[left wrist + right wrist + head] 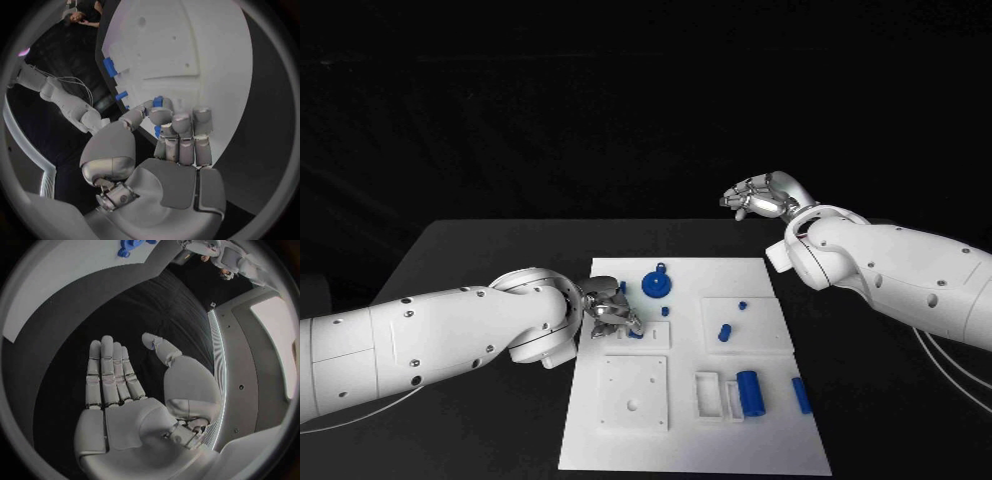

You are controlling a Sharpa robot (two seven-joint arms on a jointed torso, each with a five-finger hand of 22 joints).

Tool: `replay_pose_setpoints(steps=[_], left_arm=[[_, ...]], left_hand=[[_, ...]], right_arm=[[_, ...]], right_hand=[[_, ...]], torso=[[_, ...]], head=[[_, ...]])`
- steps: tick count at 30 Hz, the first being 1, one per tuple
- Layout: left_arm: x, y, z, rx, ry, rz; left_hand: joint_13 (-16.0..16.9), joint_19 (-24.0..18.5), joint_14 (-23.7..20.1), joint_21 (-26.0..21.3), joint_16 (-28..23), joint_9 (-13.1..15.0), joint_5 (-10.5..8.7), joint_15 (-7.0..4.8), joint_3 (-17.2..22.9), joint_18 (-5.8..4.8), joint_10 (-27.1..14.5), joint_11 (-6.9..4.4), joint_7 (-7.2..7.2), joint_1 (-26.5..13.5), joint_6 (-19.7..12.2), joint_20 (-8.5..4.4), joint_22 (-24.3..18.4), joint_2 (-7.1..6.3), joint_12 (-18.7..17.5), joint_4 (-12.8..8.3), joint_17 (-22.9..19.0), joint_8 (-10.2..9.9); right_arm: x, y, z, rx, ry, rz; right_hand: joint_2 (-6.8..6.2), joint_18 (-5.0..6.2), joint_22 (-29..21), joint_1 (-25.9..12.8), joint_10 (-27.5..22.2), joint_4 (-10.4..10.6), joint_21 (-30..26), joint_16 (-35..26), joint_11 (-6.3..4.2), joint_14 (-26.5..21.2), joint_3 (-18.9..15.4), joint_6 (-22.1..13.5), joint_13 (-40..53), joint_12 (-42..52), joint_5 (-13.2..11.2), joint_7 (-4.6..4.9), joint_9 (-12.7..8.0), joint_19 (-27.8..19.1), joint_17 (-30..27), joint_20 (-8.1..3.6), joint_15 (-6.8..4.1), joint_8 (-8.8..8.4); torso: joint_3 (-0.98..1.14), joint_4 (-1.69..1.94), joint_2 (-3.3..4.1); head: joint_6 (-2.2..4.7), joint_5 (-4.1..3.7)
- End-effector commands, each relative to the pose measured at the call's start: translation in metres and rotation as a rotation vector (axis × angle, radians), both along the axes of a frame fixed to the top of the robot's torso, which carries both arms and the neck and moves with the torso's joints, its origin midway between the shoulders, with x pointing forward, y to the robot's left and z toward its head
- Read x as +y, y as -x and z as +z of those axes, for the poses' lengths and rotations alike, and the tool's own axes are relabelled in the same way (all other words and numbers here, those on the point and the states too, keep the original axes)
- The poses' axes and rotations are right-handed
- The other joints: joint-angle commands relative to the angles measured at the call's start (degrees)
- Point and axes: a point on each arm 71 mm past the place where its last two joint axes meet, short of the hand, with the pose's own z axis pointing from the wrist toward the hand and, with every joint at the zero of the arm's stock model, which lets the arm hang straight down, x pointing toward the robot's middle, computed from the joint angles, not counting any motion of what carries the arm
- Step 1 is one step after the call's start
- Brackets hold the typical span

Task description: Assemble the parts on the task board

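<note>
Small blue part [157, 102] sits pinched in my left hand [607, 308], over the board's left edge at roughly 9 o'clock from the task board [689, 440] centre, right at the small raised square plate [636, 336]. In the left wrist view the fingers [181, 125] curl in around it with the thumb closing from the side; a bit of blue shows above and below them. I can't tell its full shape.

Handling, my read: light, rigid plastic, smooth, so slippery against metal fingers. Not fragile, but easy to twist out of a pinch. Best held on opposite flat faces, low on the body, leaving the mating end free.

Right hand [764, 196] is empty, fingers close together and slightly bent, parked off the board at about 1 o'clock over the black surface [473, 250]. Well clear.

Around it on the board:
- round blue knob piece [656, 284] at 12 o'clock, near my left hand
- two small blue bits [726, 332] near centre
- blue cylinder [750, 392] beside the trays at about 4 o'clock
- blue bar [800, 395] just beside it, toward the right edge
- larger white square plate [635, 394] at 7 o'clock

In the way: my own fingers hide the seat, so alignment is partly blind. Another small blue piece right beside my left hand is the closest thing to bump.
</note>
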Motion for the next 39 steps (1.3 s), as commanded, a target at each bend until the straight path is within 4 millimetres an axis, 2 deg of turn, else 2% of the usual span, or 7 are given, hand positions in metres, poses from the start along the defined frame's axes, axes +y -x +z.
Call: replay_pose_setpoints(steps=[1,7,17,21,25,31,39], left_arm=[[-0.0011,0.0042,-0.0070,0.040,-0.022,-0.020],[-0.0001,0.0034,-0.0068,0.036,-0.021,-0.013],[-0.0060,0.0033,-0.0086,0.059,-0.034,-0.047],[-0.0088,0.0030,-0.0097,0.066,-0.040,-0.055],[-0.0090,0.0032,-0.0114,0.075,-0.046,-0.061],[-0.0091,0.0030,-0.0121,0.081,-0.054,-0.064],[-0.0070,0.0028,-0.0120,0.072,-0.063,-0.063]], left_hand=[[-0.10,0.43,1.64,-0.14,0.31,0.08,1.15,-3.38,0.22,0.93,-1.51,-1.60,-5.76,-0.19,8.84,-6.48,0.13,0.82,0.30,-0.80,-0.10,0.26],[-0.19,0.51,1.66,-0.11,0.52,0.16,1.88,-3.40,0.29,0.95,-1.56,-1.65,-5.81,-0.36,8.94,-6.48,0.20,0.96,0.57,-1.08,-0.20,0.24],[-0.25,0.53,1.62,-0.12,0.61,0.20,1.62,-3.40,0.12,0.92,-1.58,-1.64,-5.80,-0.73,8.99,-6.45,0.23,0.87,0.73,-1.04,-0.27,0.22],[-0.34,0.57,1.54,-0.18,0.73,0.20,0.85,-3.41,-0.11,0.92,-1.66,-1.64,-5.82,-1.26,9.10,-6.44,0.24,0.77,0.96,-0.66,-0.39,0.17],[-0.54,0.59,1.45,-0.27,0.92,0.16,-1.01,-3.44,-0.27,0.95,-1.81,-1.66,-5.83,-1.77,9.19,-6.45,0.28,1.04,1.24,0.00,-0.59,0.02],[-0.91,0.38,1.24,-0.43,0.87,-0.30,-2.31,-3.16,-0.15,0.95,-2.04,-1.47,-5.67,-2.08,9.10,-6.42,0.34,1.60,1.17,0.57,-0.90,-0.35],[-1.31,0.33,1.29,-0.41,1.09,-0.85,-0.28,-2.97,0.21,0.96,-2.03,-1.50,-5.68,-1.90,9.38,-6.42,0.53,2.06,1.35,0.11,-1.18,-0.47]], right_arm=[[0.0014,-0.0002,0.0007,-0.004,0.002,0.010],[0.0025,-0.0004,0.0004,-0.001,0.002,0.015],[0.0039,-0.0009,0.0000,0.002,0.003,0.018],[0.0049,-0.0010,-0.0001,0.002,0.004,0.020],[0.0047,-0.0009,-0.0003,0.006,0.006,0.022],[0.0050,-0.0011,-0.0005,0.007,0.007,0.023],[0.0050,-0.0012,-0.0007,0.009,0.007,0.024]], right_hand=[[0.19,0.05,0.09,0.29,-0.35,-0.21,-0.30,-0.23,-0.11,-0.44,-0.14,-0.39,-0.11,0.37,0.43,0.04,-0.07,-0.33,-0.08,0.12,-0.14,-0.18],[0.22,0.08,0.11,0.27,-0.39,-0.21,-0.33,-0.21,-0.10,-0.47,-0.17,-0.37,-0.32,0.49,0.62,0.03,-0.09,-0.37,-0.14,0.18,-0.13,-0.14],[0.31,0.15,0.15,0.27,-0.52,-0.20,-0.38,-0.21,-0.06,-0.56,-0.18,-0.40,-0.70,0.66,1.06,0.04,-0.15,-0.46,-0.27,0.27,-0.09,-0.11],[0.32,0.23,0.20,0.28,-0.61,-0.20,-0.43,-0.15,-0.02,-0.61,-0.18,-0.41,-1.11,0.91,1.74,0.04,-0.21,-0.53,-0.39,0.38,-0.06,-0.06],[0.36,0.28,0.23,0.28,-0.67,-0.18,-0.45,-0.13,0.00,-0.64,-0.18,-0.41,-1.35,1.05,2.10,0.04,-0.24,-0.57,-0.46,0.45,-0.04,-0.02],[0.36,0.31,0.25,0.21,-0.84,-0.15,-0.53,-0.14,0.05,-0.78,-0.25,-0.47,-1.67,1.15,2.38,0.05,-0.30,-0.70,-0.56,0.54,0.01,-0.02],[0.40,0.36,0.29,0.17,-0.91,-0.10,-0.57,-0.10,0.08,-0.83,-0.28,-0.45,-1.93,1.29,2.66,0.06,-0.34,-0.76,-0.63,0.61,0.04,0.02]], torso=[[-0.01,-0.02,0.03],[-0.01,0.01,0.02],[0.00,0.03,-0.02],[0.04,-0.02,0.00],[0.00,-0.05,0.02],[0.01,-0.04,0.02],[0.00,0.01,0.00]], head=[[-0.02,0.00],[-0.05,-0.01],[-0.08,0.06],[0.06,0.15],[-0.08,0.10],[-0.10,0.08],[-0.13,0.05]])
